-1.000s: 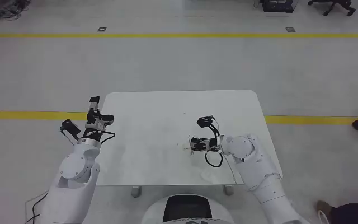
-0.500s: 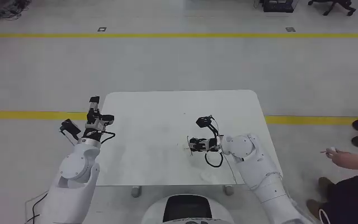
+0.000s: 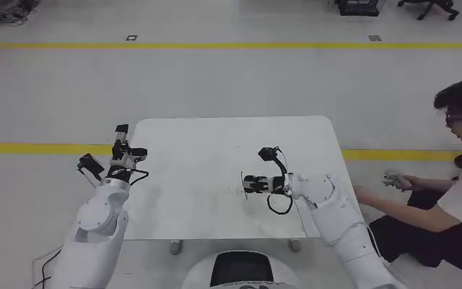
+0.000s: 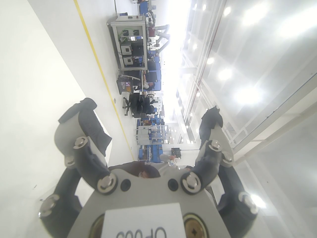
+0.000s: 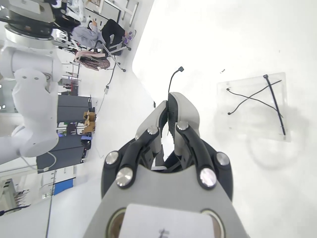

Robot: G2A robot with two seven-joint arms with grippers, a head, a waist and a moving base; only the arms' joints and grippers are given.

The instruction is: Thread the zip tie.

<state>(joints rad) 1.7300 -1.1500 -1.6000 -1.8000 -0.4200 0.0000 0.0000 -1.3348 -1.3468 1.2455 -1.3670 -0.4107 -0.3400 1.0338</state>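
My right gripper is shut on a thin black zip tie. The tie's small square head sticks out past the fingertips, above the white table. In the top view this gripper sits over the table's middle right, pointing left. On the table beyond it lies a clear plate with three more black zip ties, two of them crossing. My left gripper is open and holds nothing. It points upward beside the table's left edge, as the top view's left gripper shows.
The table's left half and far side are bare white surface. Its front edge runs close under my right arm. A yellow floor line passes behind the table on both sides.
My right arm has shifted slightly, its wrist a little to the right, with the zip tie still held. The left arm has not moved.
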